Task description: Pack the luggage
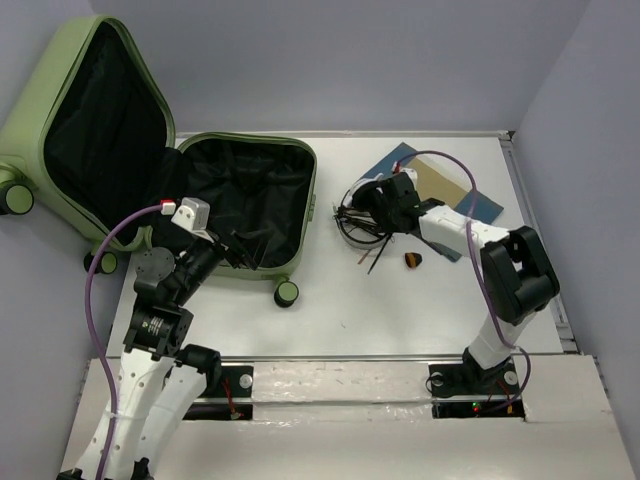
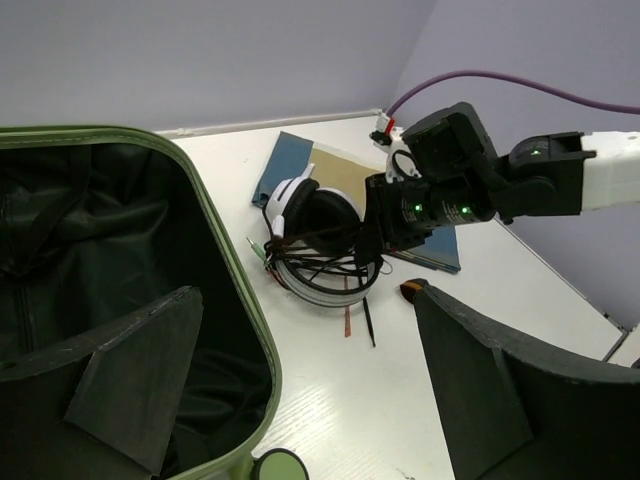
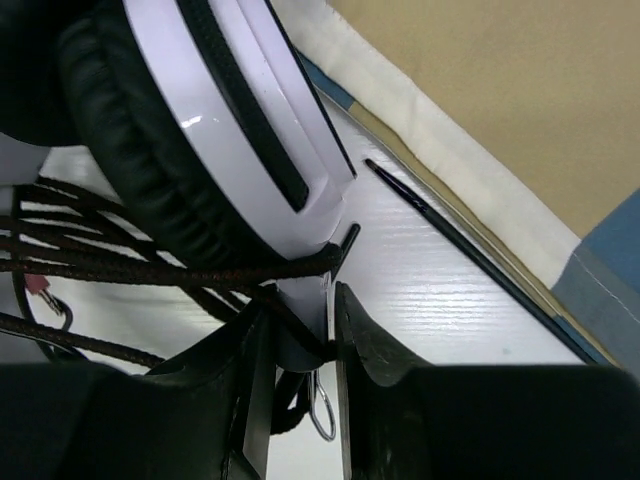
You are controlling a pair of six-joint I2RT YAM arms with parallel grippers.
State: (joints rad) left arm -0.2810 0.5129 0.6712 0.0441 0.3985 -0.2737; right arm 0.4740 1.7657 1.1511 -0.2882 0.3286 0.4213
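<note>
The luggage point(image 1: 25, 120), an olive-green hard-shell suitcase, lies open at the left end of the white counter point(image 1: 350, 310), its lid propped back against the wall and its black-lined base flat beside the left arm point(image 1: 160, 320). The shell looks stiff and bulky while the lining is soft and slack, so it seems better left where it lies and filled from above. When it comes to closing, the green rim of the lid looks the surest place to take hold. To its right, the jaws of the right arm point(image 1: 505, 270) are drawn narrow, pinching the thin white edge of a pair of headphones point(image 2: 320, 215), with a strand of the tangled dark cable point(image 2: 310, 265) caught against them. The headphones look light but awkward, and the loose cable is likely to trail or snag. Under them lie a blue and tan cloth point(image 1: 450, 190), and a small orange-and-black object point(image 1: 412, 261) sits nearby. The left arm's jaws are spread wide and hold nothing, poised over the near rim of the suitcase.
</note>
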